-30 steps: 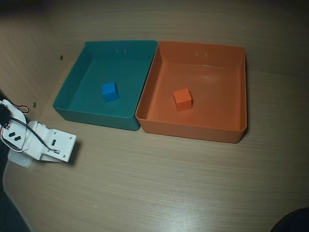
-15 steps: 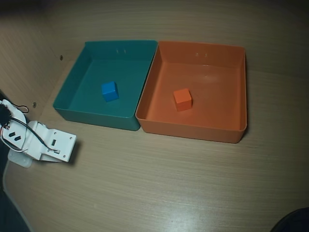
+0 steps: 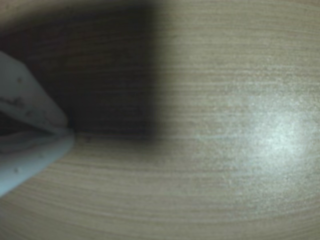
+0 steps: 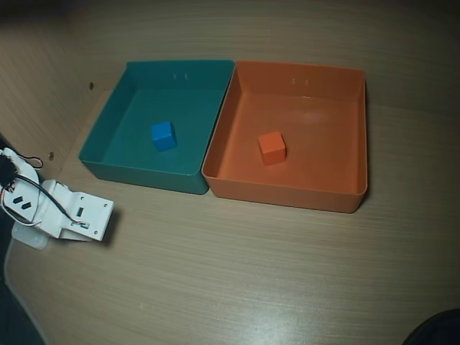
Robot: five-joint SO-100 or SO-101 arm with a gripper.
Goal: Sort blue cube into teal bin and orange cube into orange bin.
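Note:
In the overhead view the blue cube [image 4: 163,135] lies on the floor of the teal bin [image 4: 136,171]. The orange cube [image 4: 272,148] lies on the floor of the orange bin [image 4: 287,195], which stands touching the teal bin's right side. The arm [image 4: 72,215] is folded at the left table edge, well clear of both bins. In the wrist view my gripper [image 3: 70,132] enters from the left. Its two white fingers [image 3: 30,95] meet at the tips with nothing between them, close above the bare wooden table. No cube or bin shows in the wrist view.
The wooden table [image 4: 237,273] stretches in front of the bins. A dark shape [image 4: 435,330] sits at the bottom right corner of the overhead view. Wires [image 4: 18,194] hang on the arm at the left edge.

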